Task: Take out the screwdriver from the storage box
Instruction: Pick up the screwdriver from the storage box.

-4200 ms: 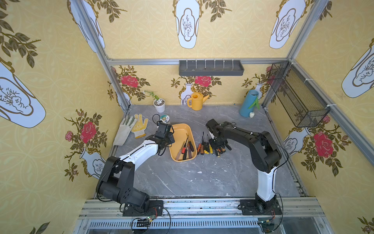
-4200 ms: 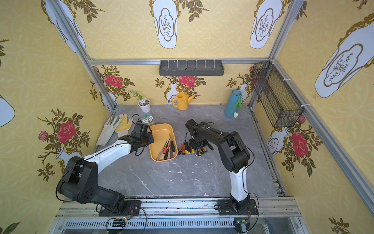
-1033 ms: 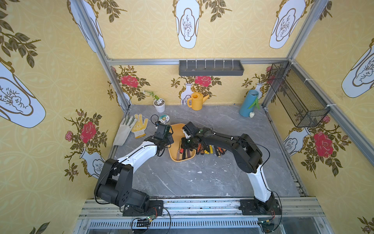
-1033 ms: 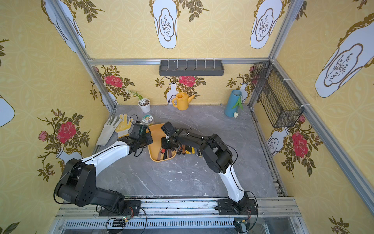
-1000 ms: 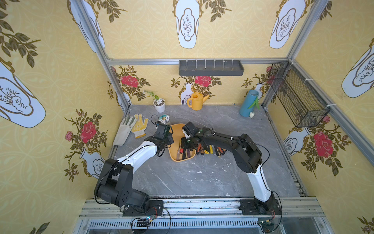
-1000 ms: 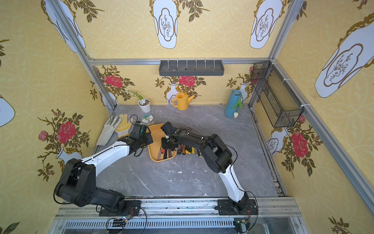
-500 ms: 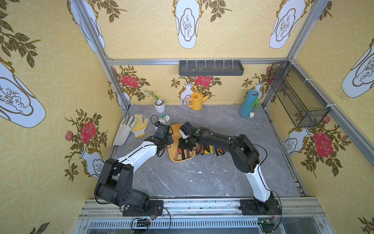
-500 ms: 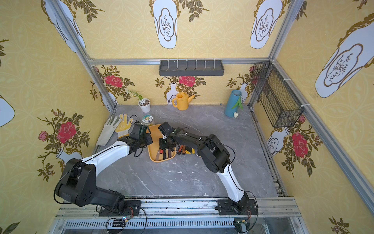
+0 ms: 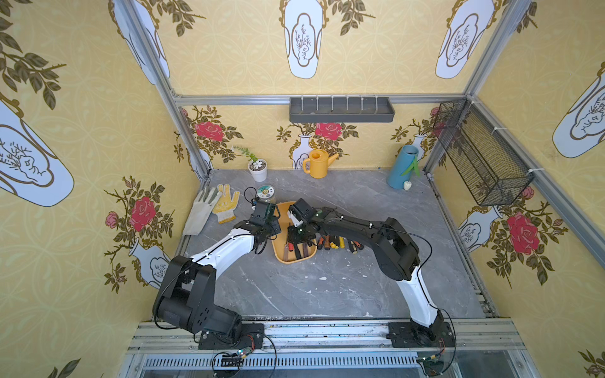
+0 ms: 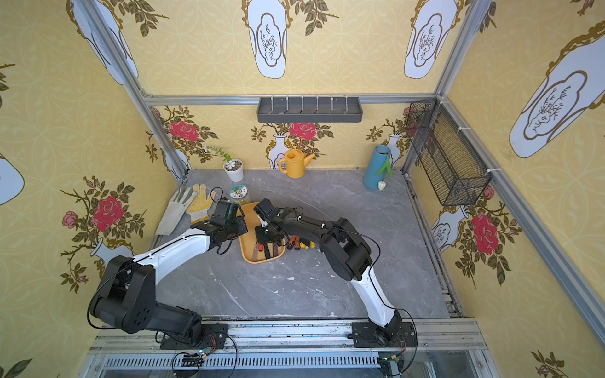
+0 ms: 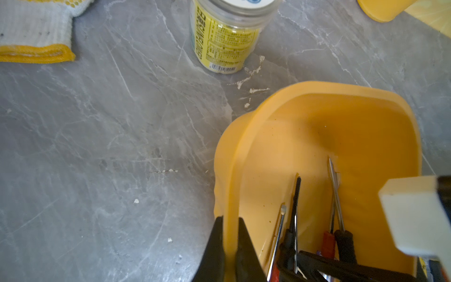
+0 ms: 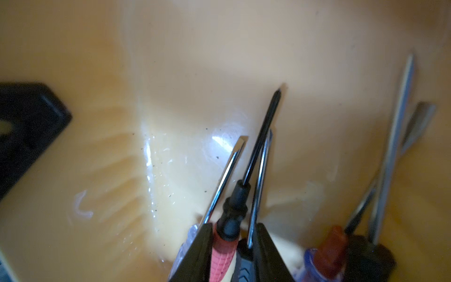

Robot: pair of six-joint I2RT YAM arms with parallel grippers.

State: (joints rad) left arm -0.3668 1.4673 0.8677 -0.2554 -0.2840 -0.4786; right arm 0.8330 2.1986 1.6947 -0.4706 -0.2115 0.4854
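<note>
1. Here the left claw (image 11: 230, 219) pinches the storage box (image 11: 317, 88) wall, steadying it on the bench (image 9: 327, 288).
2. Inside the box, the right claw (image 12: 234, 225) straddles the pink-handled screwdriver (image 12: 224, 251), which lies among others.
3. Lift straight and slowly: a dark handle (image 12: 244, 266) also sits between the jaws and may snag.

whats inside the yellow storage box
Several screwdrivers lie in the storage box, tips toward its bare far end. The right tool is inside, open around a red-handled screwdriver. It hides most handles, so no exact count.
</note>
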